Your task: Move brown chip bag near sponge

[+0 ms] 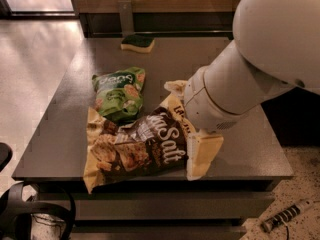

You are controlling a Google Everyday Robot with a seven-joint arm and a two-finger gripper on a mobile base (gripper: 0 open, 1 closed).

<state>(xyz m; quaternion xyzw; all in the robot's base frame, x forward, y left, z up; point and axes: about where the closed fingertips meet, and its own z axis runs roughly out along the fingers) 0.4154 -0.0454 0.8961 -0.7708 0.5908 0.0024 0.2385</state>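
The brown chip bag lies crumpled on the front part of the dark table. The sponge, green top over yellow, sits at the table's far edge, well apart from the bag. My gripper has come down over the bag's right end and is open. One cream finger stands at the bag's near right corner, and the other is by its far right corner. The big white arm hides the bag's right edge.
A smaller green bag lies just behind the brown bag, overlapping its top left. A wall with a metal bracket runs behind the table. A black cable loop and a striped tool lie on the floor.
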